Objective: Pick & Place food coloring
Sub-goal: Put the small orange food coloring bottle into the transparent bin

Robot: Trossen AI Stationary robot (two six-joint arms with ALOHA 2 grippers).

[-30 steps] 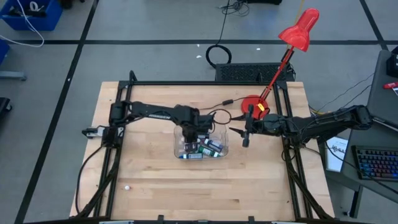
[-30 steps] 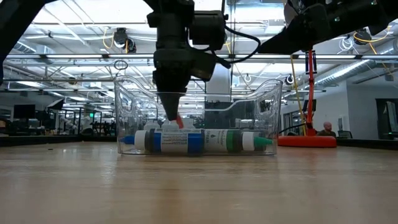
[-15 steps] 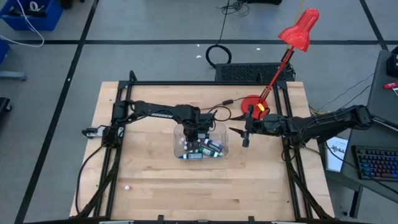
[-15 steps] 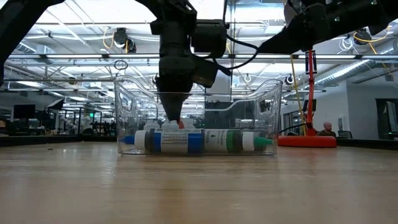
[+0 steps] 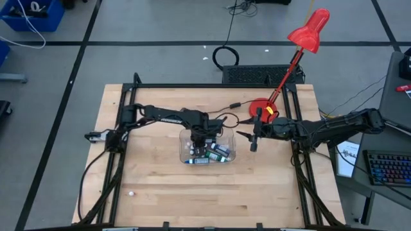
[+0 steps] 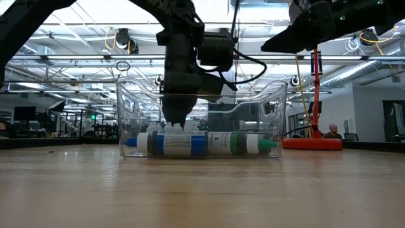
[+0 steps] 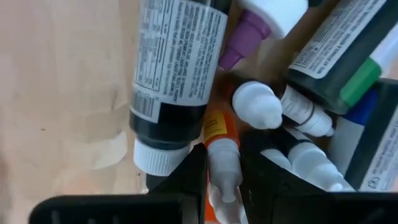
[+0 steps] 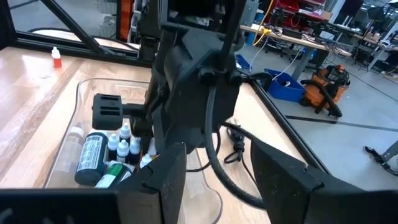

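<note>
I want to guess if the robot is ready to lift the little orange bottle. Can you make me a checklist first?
1. Left gripper down inside the clear tub: ok.
2. Fingers on both sides of the small orange bottle: ok.
3. Grip firm enough to lift: cannot tell.
4. Neighbours out of the way: not ok; the big black-labelled bottle and a white-capped dropper bottle crowd it.
5. Right gripper away from the tub: ok, it hangs open beside it.

Bright ceiling lights (image 6: 95,28) backlight the low view into silhouettes; the left wrist view seems slightly soft up close.
</note>
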